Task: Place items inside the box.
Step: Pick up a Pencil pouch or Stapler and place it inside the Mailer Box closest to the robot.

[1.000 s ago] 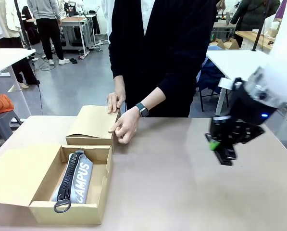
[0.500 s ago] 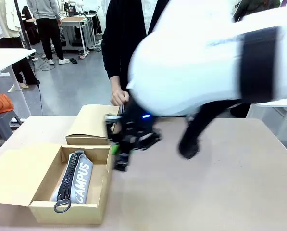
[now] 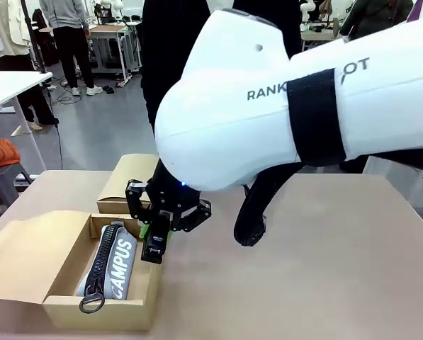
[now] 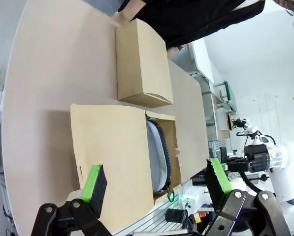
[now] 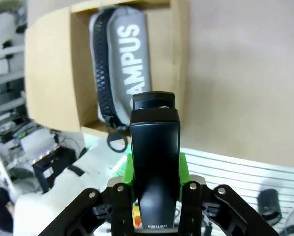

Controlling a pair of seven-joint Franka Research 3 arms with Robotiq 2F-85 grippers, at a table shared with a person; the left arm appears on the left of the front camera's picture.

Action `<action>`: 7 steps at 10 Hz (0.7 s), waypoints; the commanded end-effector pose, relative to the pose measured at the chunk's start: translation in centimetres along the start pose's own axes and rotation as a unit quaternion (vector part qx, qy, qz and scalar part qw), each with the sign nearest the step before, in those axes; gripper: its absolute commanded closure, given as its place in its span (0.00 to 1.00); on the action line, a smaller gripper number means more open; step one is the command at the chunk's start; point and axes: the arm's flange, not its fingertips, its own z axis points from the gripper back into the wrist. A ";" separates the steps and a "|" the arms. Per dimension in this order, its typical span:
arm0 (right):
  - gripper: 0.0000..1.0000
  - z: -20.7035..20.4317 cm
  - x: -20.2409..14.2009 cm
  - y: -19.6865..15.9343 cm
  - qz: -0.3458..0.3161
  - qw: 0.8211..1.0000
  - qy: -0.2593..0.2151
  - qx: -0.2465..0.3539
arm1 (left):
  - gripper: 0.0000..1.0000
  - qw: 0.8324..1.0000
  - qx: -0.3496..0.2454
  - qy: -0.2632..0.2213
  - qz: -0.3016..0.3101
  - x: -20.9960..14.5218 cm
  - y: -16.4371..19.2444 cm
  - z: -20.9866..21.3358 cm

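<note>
The open cardboard box sits at the front left with a grey "CAMPUS" pouch lying inside it. My right gripper has reached across and hangs over the box's right wall, shut on a black stapler. In the right wrist view the stapler stands clamped between the green pads, above the pouch and the box wall. My left gripper is open and empty, high off to the side, facing the box flap and the pouch.
A closed cardboard box lies just behind the open one; in the left wrist view a person's hand rests at the closed box's far end. The person stands at the table's far side. My right arm's white body spans the middle.
My right arm swept from the table's right side across to the left with the stapler held, ending over the open box's right wall. It now covers the person's hands on the closed box.
</note>
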 end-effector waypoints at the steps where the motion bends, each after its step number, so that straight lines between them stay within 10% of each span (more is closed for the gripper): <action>1: 0.63 -2.7 -0.9 2.2 -0.017 0.998 -0.038 -0.041 | 0.00 1.000 -0.008 -0.005 -0.008 0.0 0.0 0.0; 7: 0.63 -11.5 0.7 7.8 0.033 0.997 -0.019 -0.070 | 0.00 1.000 -0.008 -0.005 -0.008 0.0 0.0 0.0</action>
